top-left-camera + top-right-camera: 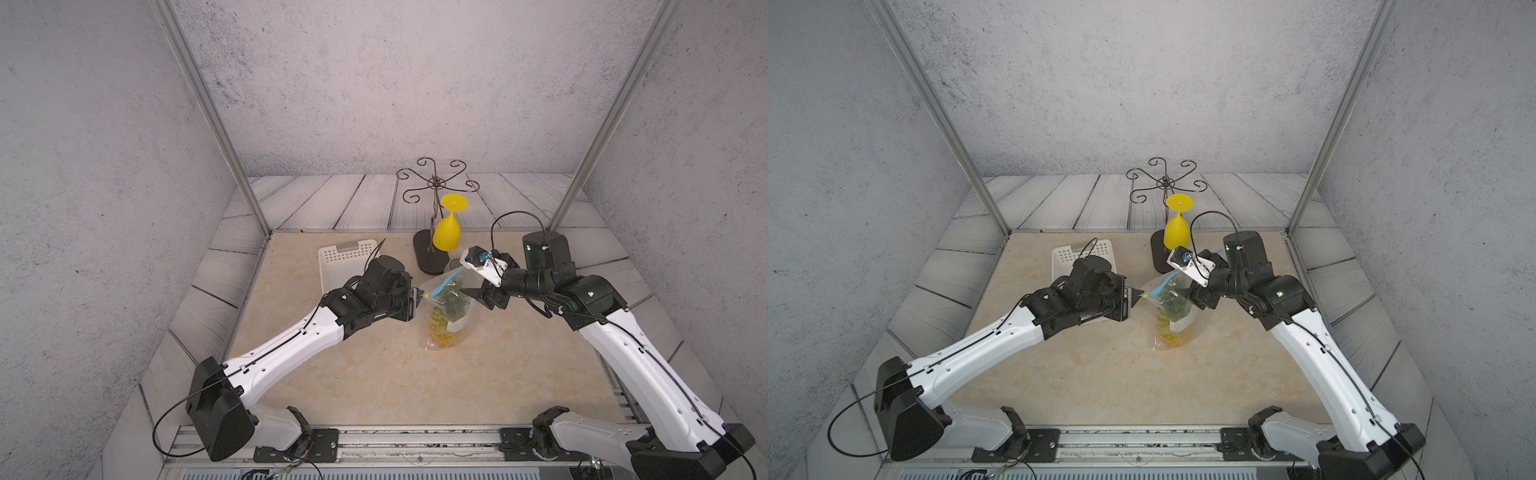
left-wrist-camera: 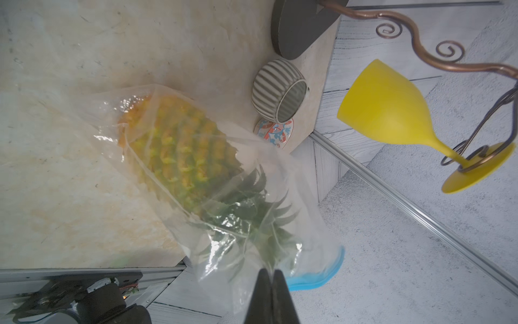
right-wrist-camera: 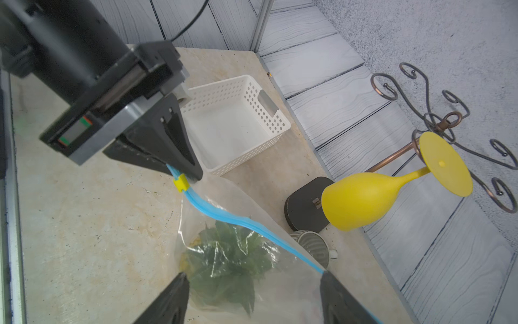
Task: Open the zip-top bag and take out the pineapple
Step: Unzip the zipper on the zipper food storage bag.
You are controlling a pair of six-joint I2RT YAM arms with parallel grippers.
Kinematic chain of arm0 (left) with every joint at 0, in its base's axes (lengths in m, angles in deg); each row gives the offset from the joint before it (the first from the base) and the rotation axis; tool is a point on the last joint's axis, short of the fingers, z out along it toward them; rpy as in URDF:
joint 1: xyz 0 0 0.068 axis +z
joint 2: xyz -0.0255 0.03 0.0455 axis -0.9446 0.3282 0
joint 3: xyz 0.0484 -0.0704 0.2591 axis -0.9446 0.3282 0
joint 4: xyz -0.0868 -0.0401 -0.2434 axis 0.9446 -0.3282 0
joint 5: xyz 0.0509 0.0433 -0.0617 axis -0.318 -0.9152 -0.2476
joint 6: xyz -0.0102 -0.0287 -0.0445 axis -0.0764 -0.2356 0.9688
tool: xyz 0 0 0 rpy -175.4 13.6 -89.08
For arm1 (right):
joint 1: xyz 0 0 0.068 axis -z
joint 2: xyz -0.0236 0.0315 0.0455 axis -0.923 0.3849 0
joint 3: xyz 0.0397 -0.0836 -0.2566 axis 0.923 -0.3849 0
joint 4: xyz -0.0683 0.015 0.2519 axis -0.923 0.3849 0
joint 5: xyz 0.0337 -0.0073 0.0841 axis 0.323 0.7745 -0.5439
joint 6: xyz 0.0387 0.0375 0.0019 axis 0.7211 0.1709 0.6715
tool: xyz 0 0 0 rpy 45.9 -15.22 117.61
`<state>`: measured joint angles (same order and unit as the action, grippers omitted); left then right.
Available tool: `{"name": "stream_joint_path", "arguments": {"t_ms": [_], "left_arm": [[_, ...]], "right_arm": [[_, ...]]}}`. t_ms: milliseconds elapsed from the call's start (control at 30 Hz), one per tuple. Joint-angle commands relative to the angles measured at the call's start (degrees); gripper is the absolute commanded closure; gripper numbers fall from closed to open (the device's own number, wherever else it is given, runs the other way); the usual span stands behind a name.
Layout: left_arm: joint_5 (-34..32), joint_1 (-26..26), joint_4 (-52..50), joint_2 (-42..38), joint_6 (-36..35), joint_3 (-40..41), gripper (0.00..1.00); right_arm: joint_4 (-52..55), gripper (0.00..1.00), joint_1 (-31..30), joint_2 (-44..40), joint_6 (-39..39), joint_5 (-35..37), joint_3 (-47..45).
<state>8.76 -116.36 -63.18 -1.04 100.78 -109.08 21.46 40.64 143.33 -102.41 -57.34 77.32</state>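
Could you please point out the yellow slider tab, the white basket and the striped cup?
Yellow slider tab [image 3: 180, 185]: right wrist view, on its yellow body.
White basket [image 3: 229, 126]: right wrist view, on its bare floor.
Striped cup [image 2: 266, 81]: left wrist view, on its ribbed side.

Both top views: high overhead, facing back wall [image 1: 374, 83]. Wrist views: close, opposite sides, sharing zip-top bag [image 2: 294, 224].
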Motion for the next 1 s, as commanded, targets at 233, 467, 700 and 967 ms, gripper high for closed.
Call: {"name": "stream_joint_path", "arguments": {"t_ms": [233, 467, 700, 967], "left_arm": [[10.7, 10.5, -9.0, -1.7, -5.3, -4.7, 1.0], [14.6, 11.5, -7.7, -0.6, -8.6, -7.3, 1.0], [14.8, 11.4, -8.1, -0.6, -8.8, -9.5, 1.0], [15.7, 11.2, -7.2, -1.5, -7.8, -8.3, 1.0]], "right_arm": [[1.4, 0.26, -6.3, 6.5, -3.2, 2.4, 5.0], [0.2, 0.29, -9.4, 11.3, -7.0, 7.1, 7.7], [2.7, 0.36, -11.7, 15.0, -12.7, 13.0, 9.0], [0.7, 0.54, -13.1, 16.1, -13.4, 16.2, 8.3]]}}
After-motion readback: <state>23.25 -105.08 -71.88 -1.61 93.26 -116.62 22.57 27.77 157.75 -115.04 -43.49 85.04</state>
